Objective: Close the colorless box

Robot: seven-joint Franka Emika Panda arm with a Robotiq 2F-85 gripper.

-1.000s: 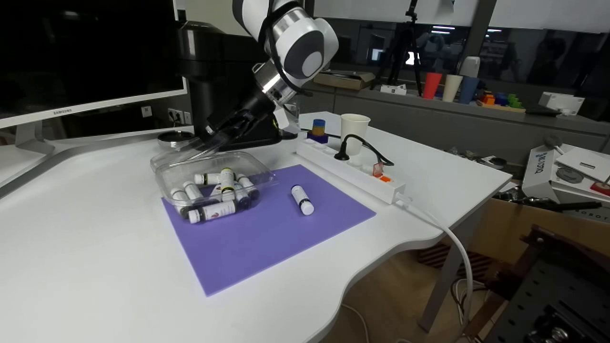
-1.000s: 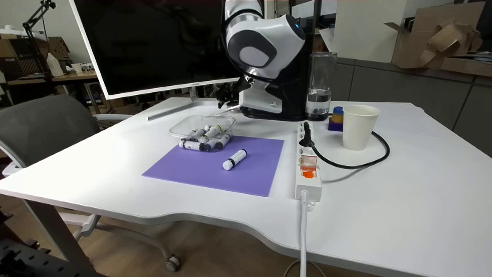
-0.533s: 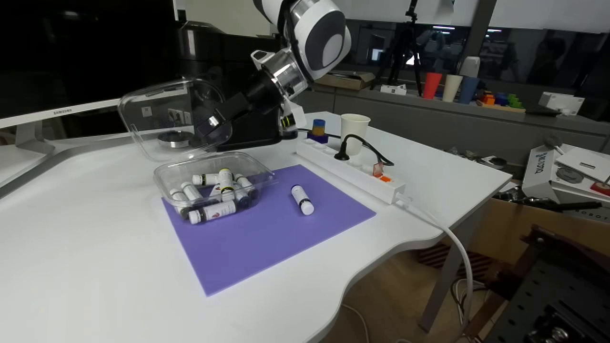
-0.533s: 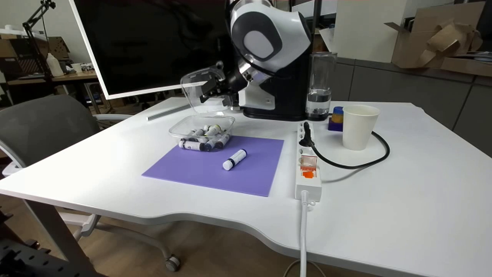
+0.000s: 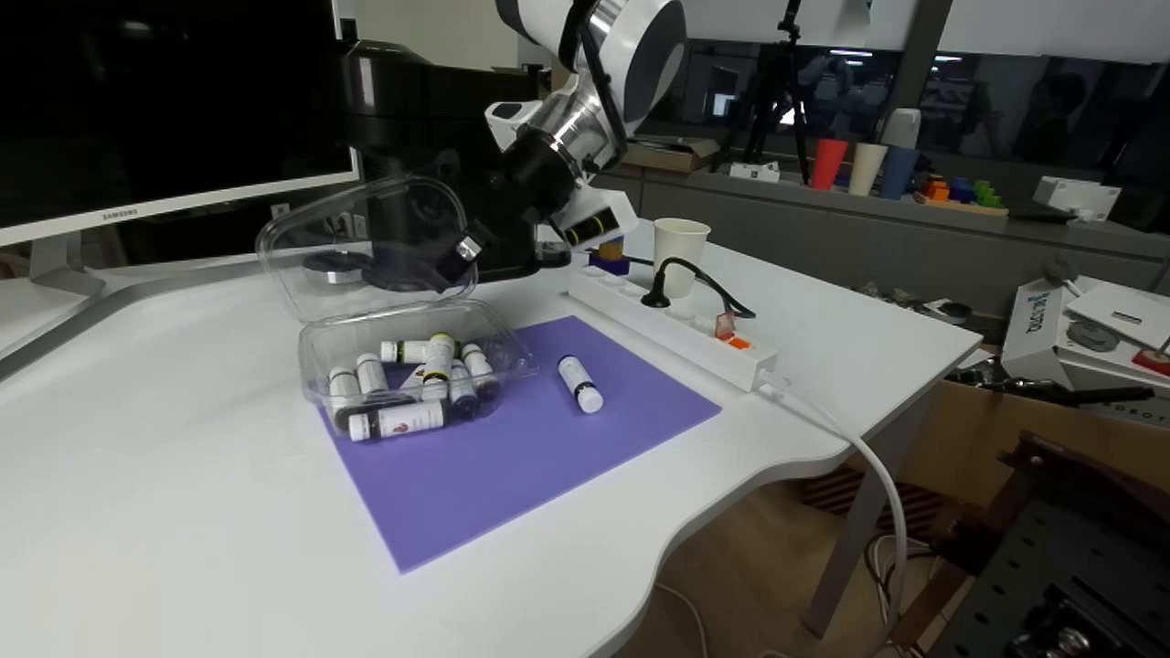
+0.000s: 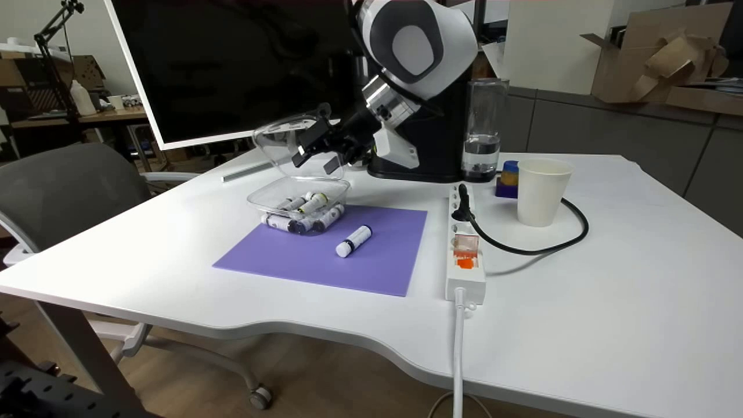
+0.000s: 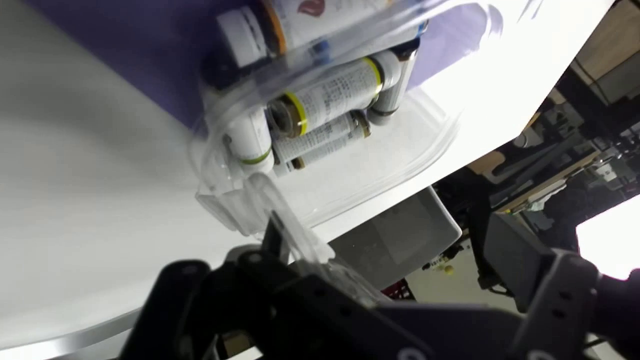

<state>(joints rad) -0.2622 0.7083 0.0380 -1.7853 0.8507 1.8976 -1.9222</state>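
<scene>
The colorless box point(image 5: 510, 352) is open at the back of the purple mat, with several white-labelled cylinders inside. It shows in both exterior views point(image 6: 259, 200). Its clear lid point(image 5: 291, 265) stands raised and tilted at the box's back edge; it also shows in the other exterior picture as a raised clear panel point(image 6: 271, 142). My gripper point(image 6: 315, 162) is at the lid's side edge, fingers spread wide. In the wrist view my gripper point(image 7: 390, 240) has the lid point(image 7: 300, 232) edge-on along one finger, seemingly touching it; the other finger point(image 7: 515, 257) stands well apart from the lid.
A loose cylinder point(image 5: 579, 383) lies on the purple mat point(image 5: 512, 475). A white power strip point(image 5: 672, 329) with a black plug and a paper cup point(image 5: 679, 251) stand beside the mat. A tall black machine point(image 5: 411, 137) and a monitor point(image 5: 164, 100) stand behind.
The lid has swung up from low behind the box and tilted forward, with the gripper moving along. The box has shifted slightly toward the table's front, and its cylinders have shifted a little.
</scene>
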